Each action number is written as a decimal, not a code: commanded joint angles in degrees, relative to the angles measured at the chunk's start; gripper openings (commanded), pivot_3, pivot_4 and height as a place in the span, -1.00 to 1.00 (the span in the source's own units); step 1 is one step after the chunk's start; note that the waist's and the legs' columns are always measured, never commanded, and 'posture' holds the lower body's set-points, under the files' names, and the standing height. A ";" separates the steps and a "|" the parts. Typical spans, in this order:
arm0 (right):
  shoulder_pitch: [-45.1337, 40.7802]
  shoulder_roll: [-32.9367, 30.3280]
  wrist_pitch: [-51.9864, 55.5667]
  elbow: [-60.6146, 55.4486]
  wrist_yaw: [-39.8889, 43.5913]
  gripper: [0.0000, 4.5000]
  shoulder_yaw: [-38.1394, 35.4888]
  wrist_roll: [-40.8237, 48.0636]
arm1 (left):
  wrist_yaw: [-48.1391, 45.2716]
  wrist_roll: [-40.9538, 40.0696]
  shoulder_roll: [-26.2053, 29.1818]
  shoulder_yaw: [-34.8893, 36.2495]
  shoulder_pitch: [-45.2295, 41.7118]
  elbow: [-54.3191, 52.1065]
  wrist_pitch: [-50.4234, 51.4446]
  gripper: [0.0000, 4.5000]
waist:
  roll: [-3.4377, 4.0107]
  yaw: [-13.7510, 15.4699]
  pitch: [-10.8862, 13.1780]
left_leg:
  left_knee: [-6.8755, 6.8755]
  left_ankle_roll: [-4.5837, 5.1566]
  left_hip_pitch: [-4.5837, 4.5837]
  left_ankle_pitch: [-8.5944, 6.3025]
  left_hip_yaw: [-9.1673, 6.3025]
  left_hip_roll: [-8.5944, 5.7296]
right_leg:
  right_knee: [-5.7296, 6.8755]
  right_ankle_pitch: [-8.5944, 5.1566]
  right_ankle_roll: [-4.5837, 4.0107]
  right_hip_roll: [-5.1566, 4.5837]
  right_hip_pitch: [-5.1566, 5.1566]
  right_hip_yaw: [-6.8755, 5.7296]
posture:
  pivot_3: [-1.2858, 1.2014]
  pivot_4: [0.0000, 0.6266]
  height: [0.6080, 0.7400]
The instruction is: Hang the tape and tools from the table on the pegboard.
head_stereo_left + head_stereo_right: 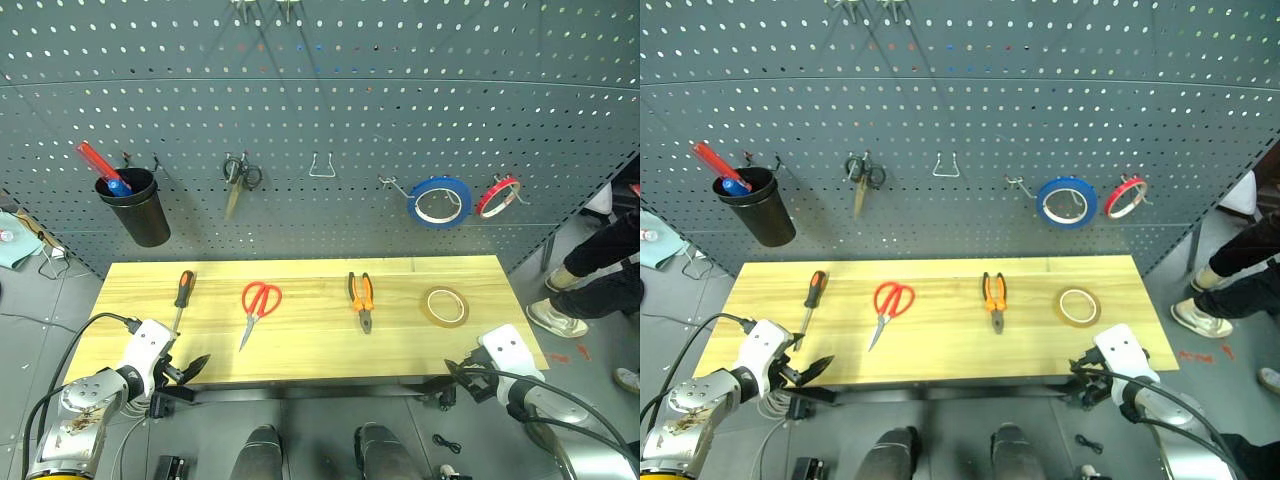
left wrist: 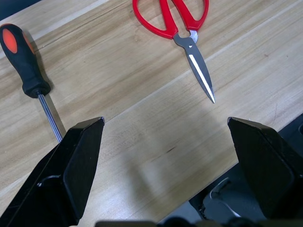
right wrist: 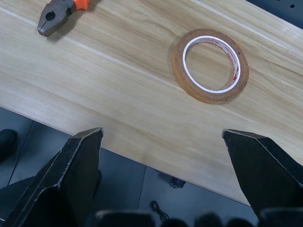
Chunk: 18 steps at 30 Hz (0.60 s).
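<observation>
On the light wood table [image 1: 300,350] lie, from left to right, an orange-and-black screwdriver [image 1: 181,297], red-handled scissors [image 1: 257,306], orange-and-black pliers [image 1: 362,298] and a tan ring of tape [image 1: 445,306]. The dark grey pegboard [image 1: 320,110] rises behind them. My left gripper [image 1: 193,368] hovers open at the table's near left edge, short of the screwdriver [image 2: 28,66] and scissors [image 2: 182,28]. At the near right edge my right gripper [image 1: 458,377] stands open too, with the tape [image 3: 209,65] ahead of it and the pliers' nose [image 3: 53,19] off to one side. Both hold nothing.
The pegboard carries a black cup [image 1: 135,205] with red and blue items, small black-handled scissors [image 1: 238,177], a bare wire hook [image 1: 321,165], a blue tape roll [image 1: 439,200] and a thin red roll [image 1: 497,196]. A person's legs and shoes [image 1: 580,290] stand right of the table.
</observation>
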 commanded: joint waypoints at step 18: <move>-15.46 -8.32 2.34 5.45 8.28 1.00 4.39 -0.29 | -17.81 -22.12 3.52 -7.08 -11.81 -30.40 13.79 0.98 | 0.14 -0.22 2.16 | 0.19 0.02 -0.12 0.01 0.05 0.00 | 0.05 0.03 0.08 0.02 0.04 0.08 | 0.09 -0.17 1.00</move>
